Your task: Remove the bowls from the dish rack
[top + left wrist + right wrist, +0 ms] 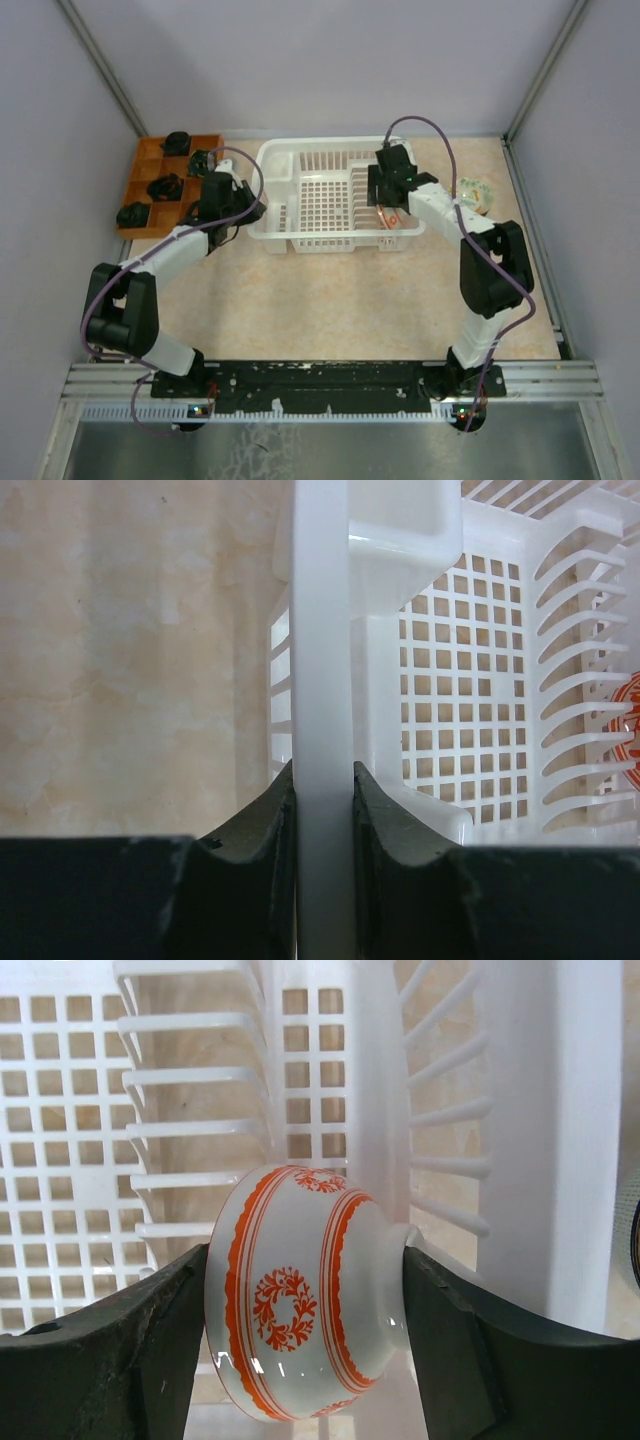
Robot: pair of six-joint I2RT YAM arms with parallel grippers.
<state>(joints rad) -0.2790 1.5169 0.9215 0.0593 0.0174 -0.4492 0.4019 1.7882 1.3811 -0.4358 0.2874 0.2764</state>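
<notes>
- Gripping now: right pincer (pixel 305 1270) is clamped on the orange-marked bowl (pixel 290 1310), one finger at the mouth side, the other against the foot.
- That bowl lies on its side inside the dish rack (pixel 90 1110), at the right end beside the dividers.
- Glazed ceramic is likely stiff, slick and chippable, and fairly light. The mouth-to-foot hold looks slip-prone; pinching the rim wall seems surer.
- Left pincer (pixel 322 790) is clamped on the rack's left wall, probably steadying the light plastic.
- Rack sits on the desk (pixel 380 300), with a patterned bowl (pixel 476 193) just right of it.
</notes>
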